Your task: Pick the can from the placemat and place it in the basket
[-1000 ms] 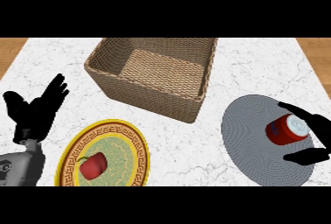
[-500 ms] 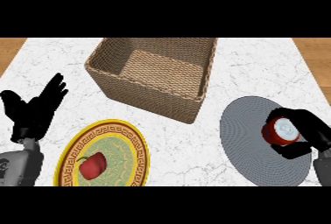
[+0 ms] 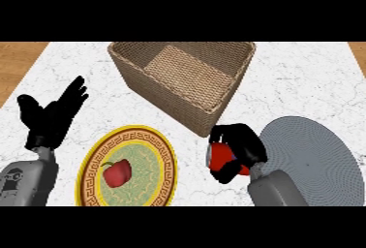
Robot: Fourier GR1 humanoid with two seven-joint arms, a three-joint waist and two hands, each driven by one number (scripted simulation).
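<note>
The right hand (image 3: pixel 243 145), fingers curled round the red can (image 3: pixel 219 159), hangs off the placemat's (image 3: pixel 314 155) nine-o'clock edge, the basket (image 3: pixel 157 92) lying close at eleven o'clock from it.

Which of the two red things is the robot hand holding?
The red can, gripped by the right robot hand at the grey placemat's edge. The other red thing lies alone on the yellow-rimmed plate.

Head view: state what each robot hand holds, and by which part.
The right robot hand is curled round the red can, fingers wrapped about its side. The left robot hand is open at the view's left, holding nothing.
</note>
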